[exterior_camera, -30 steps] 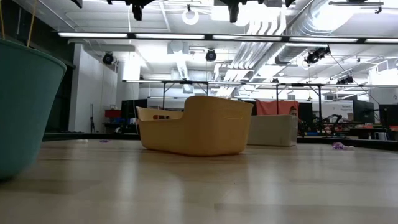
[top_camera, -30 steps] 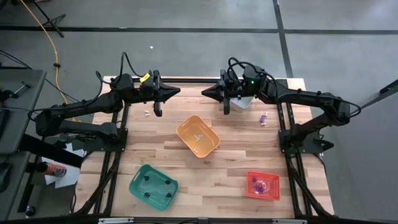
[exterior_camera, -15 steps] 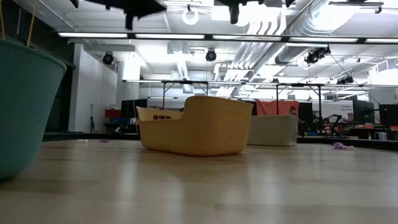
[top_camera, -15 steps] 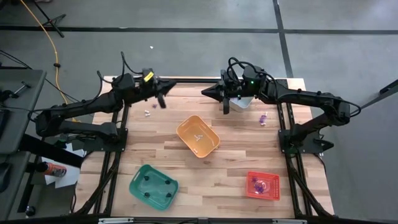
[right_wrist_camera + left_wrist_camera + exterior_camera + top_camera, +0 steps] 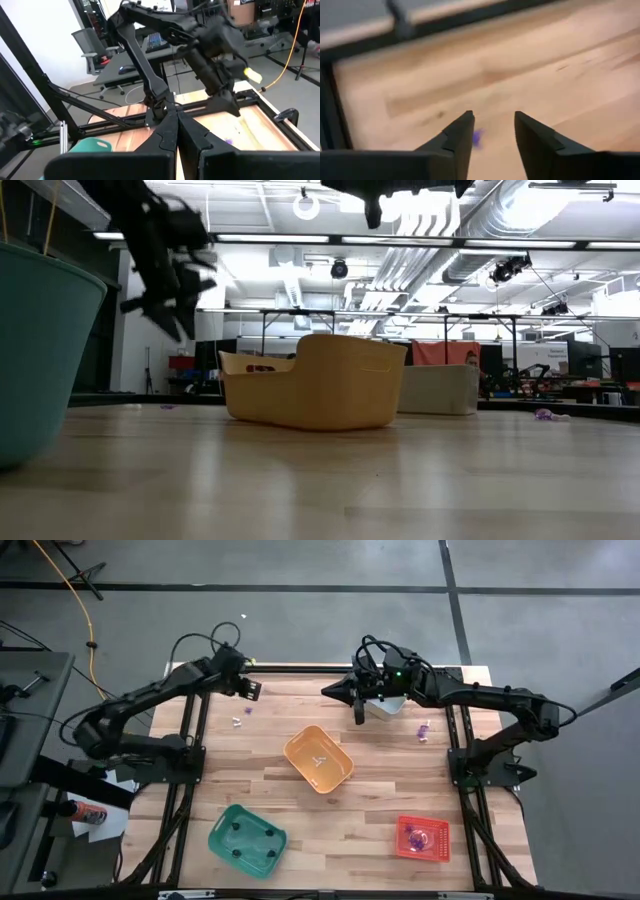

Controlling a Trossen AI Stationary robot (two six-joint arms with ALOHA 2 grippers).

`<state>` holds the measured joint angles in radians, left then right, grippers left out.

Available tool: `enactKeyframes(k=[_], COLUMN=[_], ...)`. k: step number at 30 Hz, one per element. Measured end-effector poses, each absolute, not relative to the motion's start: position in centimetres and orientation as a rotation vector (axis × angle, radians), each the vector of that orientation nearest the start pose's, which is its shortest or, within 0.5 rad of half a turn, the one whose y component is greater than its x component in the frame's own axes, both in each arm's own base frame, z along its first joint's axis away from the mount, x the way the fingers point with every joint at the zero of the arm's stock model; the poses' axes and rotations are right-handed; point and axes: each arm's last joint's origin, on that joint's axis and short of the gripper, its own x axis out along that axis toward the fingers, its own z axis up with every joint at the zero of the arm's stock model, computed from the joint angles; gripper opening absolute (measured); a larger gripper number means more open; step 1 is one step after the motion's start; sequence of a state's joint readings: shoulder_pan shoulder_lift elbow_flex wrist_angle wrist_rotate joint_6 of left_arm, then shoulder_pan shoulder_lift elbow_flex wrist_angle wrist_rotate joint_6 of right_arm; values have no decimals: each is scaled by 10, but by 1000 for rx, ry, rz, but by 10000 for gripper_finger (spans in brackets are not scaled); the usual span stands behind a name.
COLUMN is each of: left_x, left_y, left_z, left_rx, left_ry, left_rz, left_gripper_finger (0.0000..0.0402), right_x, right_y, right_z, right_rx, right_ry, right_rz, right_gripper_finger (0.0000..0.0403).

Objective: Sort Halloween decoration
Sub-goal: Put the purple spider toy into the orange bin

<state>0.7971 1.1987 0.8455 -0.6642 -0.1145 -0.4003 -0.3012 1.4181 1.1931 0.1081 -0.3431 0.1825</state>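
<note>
- Left hand (image 5: pixel 251 689), upper left of the high view: over the worktop (image 5: pixel 380 790) near its far edge. Fingers (image 5: pixel 460 137) stand apart w/ nothing between them, only wood and a purple trinket showing through the gap.
- Purple trinket (image 5: pixel 478 136) lies on the wood just past the left finger tip in the left wrist view. In the high view it's the small purple speck (image 5: pixel 247 710) just below the hand, w/ a whitish trinket (image 5: pixel 236 721) beside it.
- Right hand (image 5: pixel 358 717), upper centre of the high view: fingers pressed together, holding nothing, hovering by the white bin (image 5: pixel 390 705).
- Another purple trinket (image 5: pixel 424 729) sits loose on the worktop, right of the white bin.
- Sorted so far, it seems: whitish piece in the orange bin (image 5: pixel 340 775), purple ones in the red bin (image 5: pixel 410 850), dark ones in the green bin (image 5: pixel 225 823) (too small to make out the shapes).
- Handling, my guess: tiny, v. light, prob. hard plastic, so easy to flick away or skid on smooth wood. Not fragile enough to worry about.
- Where to grip: straddle the purple bit w/ one finger each side, tips nearly on the wood, close across its middle. Gentle squeeze; an off-centre pinch could pop it out sideways.
</note>
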Motion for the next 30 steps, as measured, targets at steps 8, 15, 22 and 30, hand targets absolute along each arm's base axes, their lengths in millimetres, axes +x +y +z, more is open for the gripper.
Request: enactKeyframes(k=[8, 15, 22, 30], left_x=[169, 176, 179, 181], left_y=[182, 189, 193, 192], left_z=[184, 152, 135, 134], left_rx=[-824, -869, -912, -887], left_ry=[1085, 1212, 1258, 1275], left_rz=[1030, 1039, 1061, 1032], left_gripper_finger=[177, 179, 177, 125], right_x=[322, 322, 322, 322], right_y=[-90, -90, -89, -89], right_z=[348, 350, 350, 349], right_rx=[275, 287, 287, 287], right_ry=[143, 127, 128, 129], right_rz=[25, 27, 30, 33], right_gripper_finger=[0, 0, 0, 0])
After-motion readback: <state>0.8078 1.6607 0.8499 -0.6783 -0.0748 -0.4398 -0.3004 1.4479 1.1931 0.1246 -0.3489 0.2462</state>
